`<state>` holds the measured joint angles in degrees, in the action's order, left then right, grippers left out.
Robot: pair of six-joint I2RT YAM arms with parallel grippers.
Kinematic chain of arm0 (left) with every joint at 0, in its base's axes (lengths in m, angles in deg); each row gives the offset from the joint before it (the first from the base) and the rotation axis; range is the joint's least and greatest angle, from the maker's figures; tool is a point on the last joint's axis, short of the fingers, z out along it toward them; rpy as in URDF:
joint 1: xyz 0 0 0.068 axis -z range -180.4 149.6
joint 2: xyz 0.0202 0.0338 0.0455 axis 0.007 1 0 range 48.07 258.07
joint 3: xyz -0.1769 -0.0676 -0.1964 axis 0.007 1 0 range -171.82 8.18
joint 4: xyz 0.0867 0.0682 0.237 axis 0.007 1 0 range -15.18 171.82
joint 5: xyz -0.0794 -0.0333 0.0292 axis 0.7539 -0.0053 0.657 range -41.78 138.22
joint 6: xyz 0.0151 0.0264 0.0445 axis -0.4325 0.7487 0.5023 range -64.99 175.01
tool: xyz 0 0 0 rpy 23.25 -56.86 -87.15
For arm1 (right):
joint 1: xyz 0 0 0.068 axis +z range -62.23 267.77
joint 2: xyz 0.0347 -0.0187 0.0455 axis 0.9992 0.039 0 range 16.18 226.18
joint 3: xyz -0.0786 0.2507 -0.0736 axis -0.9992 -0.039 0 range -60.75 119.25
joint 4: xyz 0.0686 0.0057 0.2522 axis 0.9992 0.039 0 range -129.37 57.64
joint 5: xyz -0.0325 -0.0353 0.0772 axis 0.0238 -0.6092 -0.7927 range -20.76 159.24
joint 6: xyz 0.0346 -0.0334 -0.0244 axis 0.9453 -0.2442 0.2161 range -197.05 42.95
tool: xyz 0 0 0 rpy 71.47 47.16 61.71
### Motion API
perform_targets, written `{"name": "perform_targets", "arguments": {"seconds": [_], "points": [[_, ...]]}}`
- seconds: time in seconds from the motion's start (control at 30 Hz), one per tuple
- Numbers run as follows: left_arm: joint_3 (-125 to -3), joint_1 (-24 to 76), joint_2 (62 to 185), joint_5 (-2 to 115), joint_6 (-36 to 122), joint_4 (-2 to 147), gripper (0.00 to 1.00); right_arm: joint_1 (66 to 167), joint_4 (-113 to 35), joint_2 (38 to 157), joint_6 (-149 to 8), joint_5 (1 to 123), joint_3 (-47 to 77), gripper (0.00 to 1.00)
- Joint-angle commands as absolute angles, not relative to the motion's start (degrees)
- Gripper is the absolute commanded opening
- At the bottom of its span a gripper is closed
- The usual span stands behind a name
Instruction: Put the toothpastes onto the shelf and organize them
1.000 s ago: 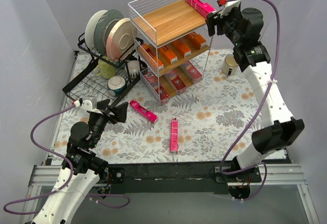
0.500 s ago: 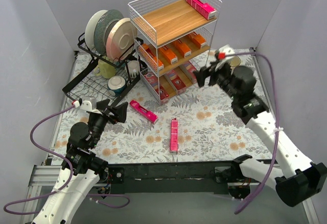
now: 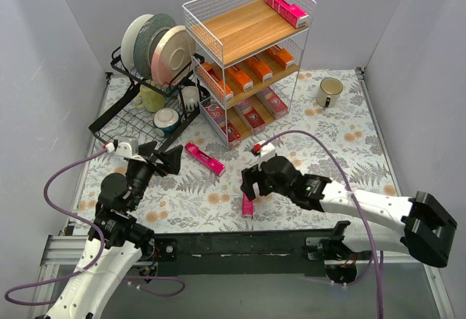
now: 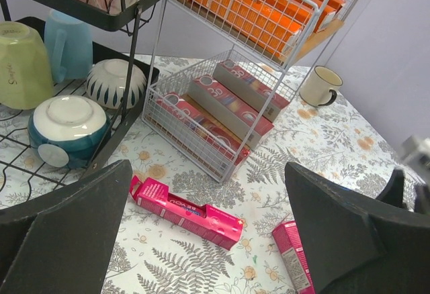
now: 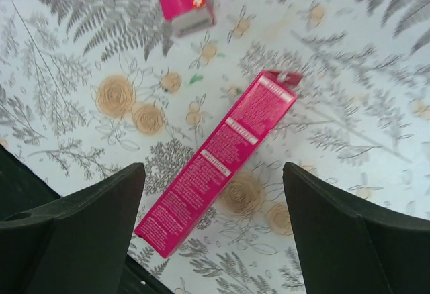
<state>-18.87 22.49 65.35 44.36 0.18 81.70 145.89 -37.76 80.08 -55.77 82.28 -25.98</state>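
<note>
My surface is white, printed all over with grey ferns and tan flowers. Plain pale lilac-grey walls close it in on three sides, and a black rail edges the near side

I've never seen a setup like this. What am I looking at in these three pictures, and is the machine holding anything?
These are two robot arms bolted at the near edge of a table, each ending in a two-finger gripper. The wide picture is from a camera above and behind them; the other two are from wrist cameras, with dark fingers at the bottom. On it stand a wire shelf partly stocked with toothpaste cartons, a dish rack and a mug. One pink carton lies loose before the open left gripper; the right gripper hovers open above a second carton. Nothing is held.
</note>
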Motion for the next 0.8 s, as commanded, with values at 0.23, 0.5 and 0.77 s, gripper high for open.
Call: {"name": "perform_targets", "arguments": {"seconds": [0.23,0.5,0.77], "points": [[-20.8,22.5,65.9,43.1,1.0,82.2,0.98,151.8,-28.2,95.5,-42.2,92.5,-18.4,0.84],[-20.9,22.5,67.2,43.8,1.0,82.1,0.98,152.0,-28.6,100.8,-43.4,91.0,-16.7,0.71],[-20.8,22.5,67.8,43.8,0.7,82.0,0.98,152.2,-28.0,102.9,-51.1,95.0,-14.9,0.55]]}}
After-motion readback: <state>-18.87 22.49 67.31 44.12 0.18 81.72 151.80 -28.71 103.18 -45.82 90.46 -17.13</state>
